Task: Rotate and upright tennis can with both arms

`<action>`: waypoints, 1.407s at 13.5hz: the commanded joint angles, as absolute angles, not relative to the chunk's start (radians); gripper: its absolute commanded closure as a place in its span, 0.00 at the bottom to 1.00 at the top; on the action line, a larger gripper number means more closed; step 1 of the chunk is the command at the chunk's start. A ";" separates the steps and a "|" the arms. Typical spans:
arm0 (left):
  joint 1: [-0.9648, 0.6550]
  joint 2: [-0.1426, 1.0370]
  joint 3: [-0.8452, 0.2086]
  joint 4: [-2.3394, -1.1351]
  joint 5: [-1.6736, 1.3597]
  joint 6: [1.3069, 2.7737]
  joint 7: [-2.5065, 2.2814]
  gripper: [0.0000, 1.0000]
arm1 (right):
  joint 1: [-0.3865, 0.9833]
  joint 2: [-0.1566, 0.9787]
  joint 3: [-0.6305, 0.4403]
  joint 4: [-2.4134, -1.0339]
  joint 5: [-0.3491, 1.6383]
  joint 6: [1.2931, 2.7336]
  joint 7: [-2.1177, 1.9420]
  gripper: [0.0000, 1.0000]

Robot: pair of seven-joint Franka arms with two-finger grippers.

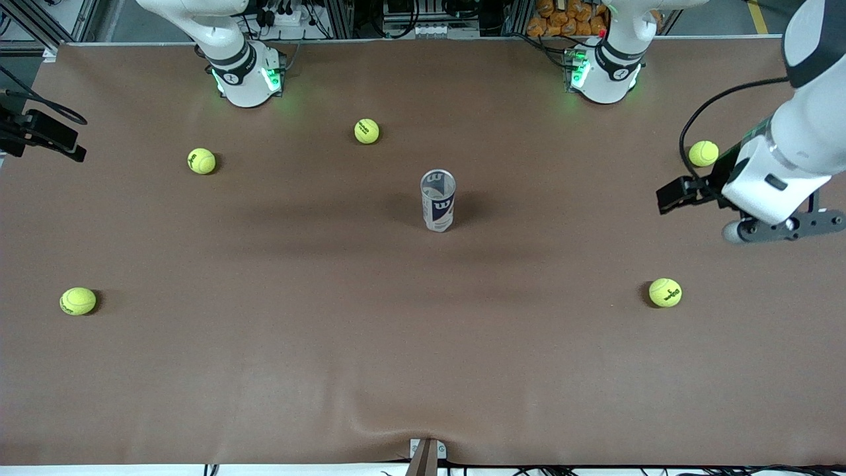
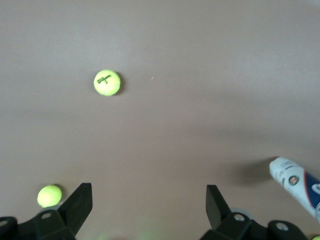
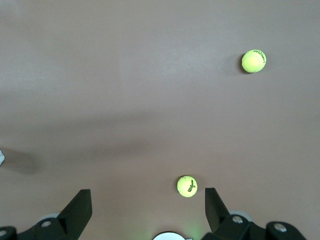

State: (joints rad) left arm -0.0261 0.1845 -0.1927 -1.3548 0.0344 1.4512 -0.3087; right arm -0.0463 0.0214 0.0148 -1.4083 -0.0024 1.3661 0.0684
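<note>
The tennis can [image 1: 437,200] stands upright in the middle of the table, a clear tube with a navy and white label and its open mouth facing up. It also shows at the edge of the left wrist view as the tennis can [image 2: 297,182]. My left gripper [image 1: 669,194] hangs open and empty in the air over the left arm's end of the table, well away from the can. The left gripper [image 2: 149,197] has only bare cloth between its fingers. My right gripper [image 1: 46,135] hovers open over the right arm's end. The right gripper [image 3: 148,197] holds nothing.
Several yellow-green tennis balls lie scattered on the brown cloth: one ball [image 1: 367,131] near the bases, another ball [image 1: 201,160] toward the right arm's end, and a third ball [image 1: 665,292] toward the left arm's end. One more ball [image 1: 703,153] lies by the left hand.
</note>
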 commanded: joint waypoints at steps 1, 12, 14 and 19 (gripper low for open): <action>-0.038 0.040 -0.152 -1.524 0.012 1.477 -0.268 0.00 | -0.054 0.017 0.021 -1.404 -0.003 1.361 0.061 0.00; -0.038 -0.054 -0.015 -1.628 0.029 1.614 -0.039 0.00 | -0.054 0.018 0.021 -1.404 -0.006 1.370 0.064 0.00; -0.041 -0.055 0.002 -1.600 0.017 1.612 -0.005 0.00 | -0.054 0.017 0.021 -1.404 -0.005 1.368 0.063 0.00; -0.043 -0.048 0.035 -1.583 0.015 1.595 0.060 0.00 | -0.057 0.017 0.020 -1.404 -0.009 1.365 0.057 0.00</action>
State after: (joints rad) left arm -0.0320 -0.0539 0.0123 -1.5899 0.0321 1.6081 0.0143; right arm -0.0463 0.0215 0.0153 -1.4083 -0.0024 1.3678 0.0684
